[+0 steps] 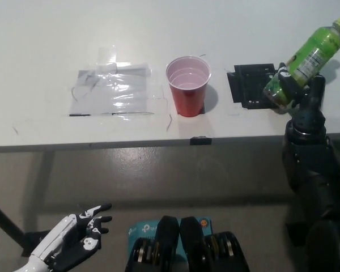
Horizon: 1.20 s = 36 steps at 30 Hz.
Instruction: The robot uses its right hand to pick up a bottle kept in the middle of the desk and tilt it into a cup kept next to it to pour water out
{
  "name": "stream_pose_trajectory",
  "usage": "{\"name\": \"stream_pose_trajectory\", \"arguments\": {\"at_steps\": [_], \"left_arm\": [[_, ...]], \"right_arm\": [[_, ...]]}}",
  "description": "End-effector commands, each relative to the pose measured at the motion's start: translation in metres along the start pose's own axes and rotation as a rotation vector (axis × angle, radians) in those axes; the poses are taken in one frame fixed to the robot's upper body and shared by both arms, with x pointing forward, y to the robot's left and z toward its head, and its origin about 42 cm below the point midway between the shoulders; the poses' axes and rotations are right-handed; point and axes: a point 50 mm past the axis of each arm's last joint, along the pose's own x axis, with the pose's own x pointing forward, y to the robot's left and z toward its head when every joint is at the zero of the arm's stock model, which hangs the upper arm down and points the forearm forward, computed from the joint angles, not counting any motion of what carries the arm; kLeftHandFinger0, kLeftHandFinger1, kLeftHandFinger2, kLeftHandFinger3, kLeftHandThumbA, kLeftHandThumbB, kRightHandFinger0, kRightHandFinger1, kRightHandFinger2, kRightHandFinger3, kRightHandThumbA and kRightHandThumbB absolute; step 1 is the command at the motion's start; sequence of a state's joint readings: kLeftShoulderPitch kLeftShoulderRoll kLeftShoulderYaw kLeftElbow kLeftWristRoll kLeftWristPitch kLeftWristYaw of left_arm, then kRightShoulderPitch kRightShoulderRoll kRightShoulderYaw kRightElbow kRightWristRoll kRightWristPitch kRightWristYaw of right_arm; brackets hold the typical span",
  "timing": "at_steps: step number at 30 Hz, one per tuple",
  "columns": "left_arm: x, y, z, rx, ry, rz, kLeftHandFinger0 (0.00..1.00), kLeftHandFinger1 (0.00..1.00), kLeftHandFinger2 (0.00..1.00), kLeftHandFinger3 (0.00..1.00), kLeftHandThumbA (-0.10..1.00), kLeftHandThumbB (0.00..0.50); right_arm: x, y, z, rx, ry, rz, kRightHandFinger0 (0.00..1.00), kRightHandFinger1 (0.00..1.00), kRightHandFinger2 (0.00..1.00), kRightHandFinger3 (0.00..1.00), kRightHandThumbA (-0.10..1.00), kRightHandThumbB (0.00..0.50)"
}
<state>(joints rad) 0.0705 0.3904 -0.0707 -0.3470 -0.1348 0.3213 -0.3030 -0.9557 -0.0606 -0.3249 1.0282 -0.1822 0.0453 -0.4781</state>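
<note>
The right hand [297, 93] is clamped around the lower part of the bottle [306, 59], to the right of the cup [187, 86]. The bottle is green, capped, and tilted with its top leaning up and away from the cup. Its base appears still low, at the worktop [45, 51] by the right part of the black patch [250, 85] that lies just right of the cup.

The cup stands upright on the worktop, open and red, well apart from the bottle. It looks empty, though clear liquid would be hard to see. A sheet of clear plastic [113, 88] lies flat to the left of the cup.

The left hand [73, 241] rests below the worktop edge, down and to the left of the cup, fingers apart and holding nothing.

Assessment: the grasp is made but the lift does not appear under way yet. Still outstanding: lifting the bottle, carrying it over to the cup and tilting it toward the rim. The cap appears to be on, so pouring may yield nothing.
</note>
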Motion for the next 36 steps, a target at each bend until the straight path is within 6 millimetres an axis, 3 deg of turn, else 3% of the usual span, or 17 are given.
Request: {"name": "stream_pose_trajectory", "arguments": {"at_steps": [1, 4, 7, 8, 9, 12, 14, 15, 19, 20, 23, 26, 30, 36], "left_arm": [[-0.002, 0.002, 0.011, 0.036, -0.041, -0.027, 0.84, 0.89, 0.99, 1.0, 0.7, 0.102], [0.0, 0.006, 0.015, 0.044, -0.045, -0.033, 0.84, 0.88, 0.98, 1.0, 0.68, 0.094], [0.0, 0.007, 0.017, 0.054, -0.042, -0.036, 0.83, 0.88, 0.97, 1.0, 0.69, 0.093], [-0.001, 0.008, 0.018, 0.061, -0.044, -0.039, 0.83, 0.88, 0.98, 1.0, 0.69, 0.087], [0.0, 0.009, 0.017, 0.068, -0.041, -0.039, 0.84, 0.9, 0.99, 1.0, 0.69, 0.095], [-0.001, 0.011, 0.018, 0.077, -0.038, -0.036, 0.84, 0.9, 0.99, 1.0, 0.69, 0.101], [0.0, 0.014, 0.021, 0.084, -0.037, -0.037, 0.85, 0.91, 1.0, 1.0, 0.71, 0.12], [0.0, 0.014, 0.021, 0.085, -0.037, -0.039, 0.85, 0.91, 1.0, 1.0, 0.72, 0.126], [0.002, 0.017, 0.024, 0.094, -0.04, -0.038, 0.86, 0.91, 1.0, 1.0, 0.72, 0.132], [0.002, 0.017, 0.024, 0.096, -0.042, -0.039, 0.86, 0.91, 1.0, 1.0, 0.72, 0.13], [0.004, 0.019, 0.023, 0.105, -0.042, -0.045, 0.85, 0.91, 1.0, 1.0, 0.73, 0.13], [0.003, 0.02, 0.025, 0.108, -0.038, -0.042, 0.85, 0.91, 1.0, 1.0, 0.73, 0.139], [0.003, 0.022, 0.029, 0.109, -0.038, -0.047, 0.86, 0.9, 0.98, 1.0, 0.71, 0.126], [0.004, 0.021, 0.029, 0.118, -0.042, -0.051, 0.85, 0.9, 0.98, 1.0, 0.71, 0.119]], "right_arm": [[-0.001, 0.006, 0.109, 0.176, -0.452, -0.163, 0.0, 0.01, 0.31, 0.65, -0.07, 0.007], [0.002, 0.002, 0.111, 0.11, -0.485, -0.144, 0.0, 0.04, 0.33, 0.42, -0.1, 0.006], [0.002, -0.002, 0.111, 0.016, -0.548, -0.109, 0.0, 0.0, 0.31, 0.38, -0.1, 0.006], [0.002, -0.004, 0.11, -0.007, -0.565, -0.1, 0.0, 0.0, 0.3, 0.39, -0.1, 0.008], [0.003, -0.009, 0.112, -0.146, -0.637, -0.064, 0.0, 0.0, 0.3, 0.38, -0.1, 0.011], [0.004, -0.017, 0.113, -0.256, -0.704, -0.025, 0.0, 0.0, 0.31, 0.41, -0.1, 0.017], [0.007, -0.028, 0.118, -0.36, -0.766, -0.007, 0.0, 0.0, 0.27, 0.41, -0.1, 0.036], [0.007, -0.036, 0.119, -0.409, -0.801, 0.008, 0.0, 0.0, 0.18, 0.41, -0.1, 0.037], [0.006, -0.051, 0.12, -0.51, -0.855, 0.035, 0.0, 0.0, 0.13, 0.42, -0.1, 0.022], [0.006, -0.054, 0.119, -0.533, -0.863, 0.044, 0.0, 0.0, 0.1, 0.42, -0.1, 0.051], [0.005, -0.062, 0.111, -0.633, -0.899, 0.076, 0.0, 0.0, 0.06, 0.41, -0.1, 0.088], [0.004, -0.074, 0.092, -0.802, -0.959, 0.141, 0.0, 0.0, 0.02, 0.41, -0.1, 0.087], [0.002, -0.082, 0.077, -0.861, -0.955, 0.16, 0.0, 0.0, 0.0, 0.4, -0.1, 0.118], [-0.006, -0.073, 0.064, -0.877, -0.921, 0.188, 0.0, 0.0, 0.0, 0.44, -0.1, 0.091]]}}
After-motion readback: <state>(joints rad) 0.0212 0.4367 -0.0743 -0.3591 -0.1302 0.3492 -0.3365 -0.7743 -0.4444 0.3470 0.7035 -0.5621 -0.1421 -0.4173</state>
